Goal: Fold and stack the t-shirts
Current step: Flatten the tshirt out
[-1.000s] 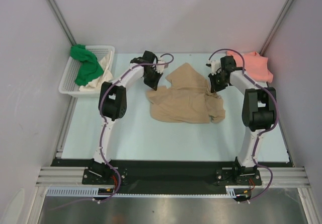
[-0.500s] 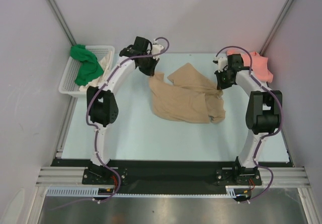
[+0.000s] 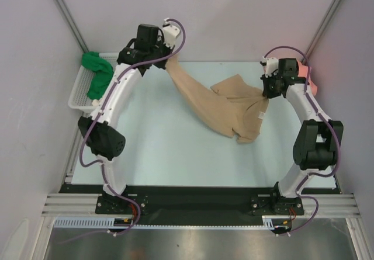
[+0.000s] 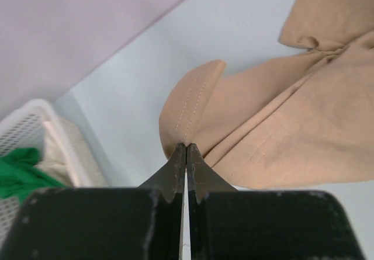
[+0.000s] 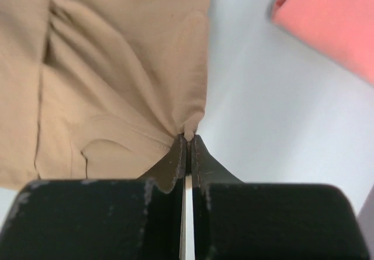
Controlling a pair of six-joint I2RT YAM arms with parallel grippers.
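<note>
**Tan t-shirt (image 3: 225,111) pinched at two edges by both tools**

The tan t-shirt, plain soft cloth with short sleeves, lies across the far half of the pale blue surface (image 3: 158,149), drawn out in a slanting band between the two arms. The left tool (image 4: 186,149) has its fingers pressed fully together on a stitched hem of the shirt. From above, that end sits just left of centre, near the back wall, and the cloth runs from there toward the middle of the surface. The right tool (image 5: 188,138) is closed just as tightly on a small gathered fold of the same shirt at its right edge, with creases fanning out from the pinch. The lower part of the shirt bunches in wrinkles between the arms.

A salmon pink t-shirt (image 5: 327,20) rests on the surface at the far right, just beyond the right tool and apart from the tan cloth. At the far left stands a white plastic lattice basket (image 4: 35,111). A bright green t-shirt (image 3: 96,73) drapes over its rim, and a cream t-shirt (image 4: 61,149) lies inside beside it.
</note>
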